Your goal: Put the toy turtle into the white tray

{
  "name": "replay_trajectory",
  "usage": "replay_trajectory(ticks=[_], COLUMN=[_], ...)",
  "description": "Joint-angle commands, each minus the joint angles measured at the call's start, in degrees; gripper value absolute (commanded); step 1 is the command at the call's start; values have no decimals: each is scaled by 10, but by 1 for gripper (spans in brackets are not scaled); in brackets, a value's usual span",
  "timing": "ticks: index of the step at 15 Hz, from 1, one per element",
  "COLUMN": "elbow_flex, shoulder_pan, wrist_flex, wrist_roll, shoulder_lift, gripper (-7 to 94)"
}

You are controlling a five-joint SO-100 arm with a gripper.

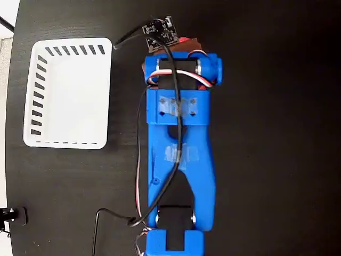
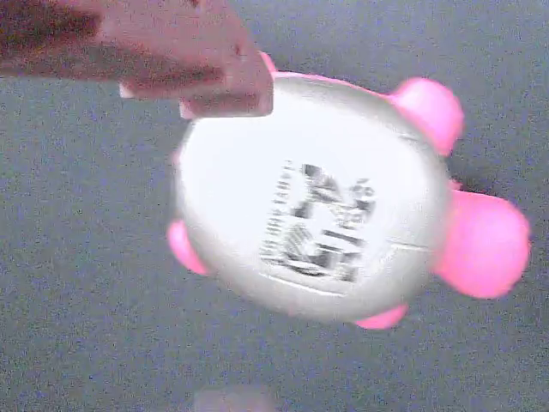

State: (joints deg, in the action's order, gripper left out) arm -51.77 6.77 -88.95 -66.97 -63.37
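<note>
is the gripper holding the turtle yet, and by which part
Cannot tell. In the wrist view one finger lies over the turtle's shell edge; no second finger shows.

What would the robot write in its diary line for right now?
tool: over turtle, grip unclear | turtle: on dark table, not in tray | tray: holds nothing | arm: stretched above turtle

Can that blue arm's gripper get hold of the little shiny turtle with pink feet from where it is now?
Probably yes: the toy turtle lies right below the gripper, one brownish finger at its edge, nothing between them.
</note>
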Motion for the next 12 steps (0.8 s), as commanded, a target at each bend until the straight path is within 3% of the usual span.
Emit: replay_trajectory(ticks=[1,12], elbow_flex=[31,-47], shoulder_pan=[7,-55], wrist_flex=[-12,40], wrist_roll=[-22,-63], shoulder_lift=[-25,7], gripper=[53,65])
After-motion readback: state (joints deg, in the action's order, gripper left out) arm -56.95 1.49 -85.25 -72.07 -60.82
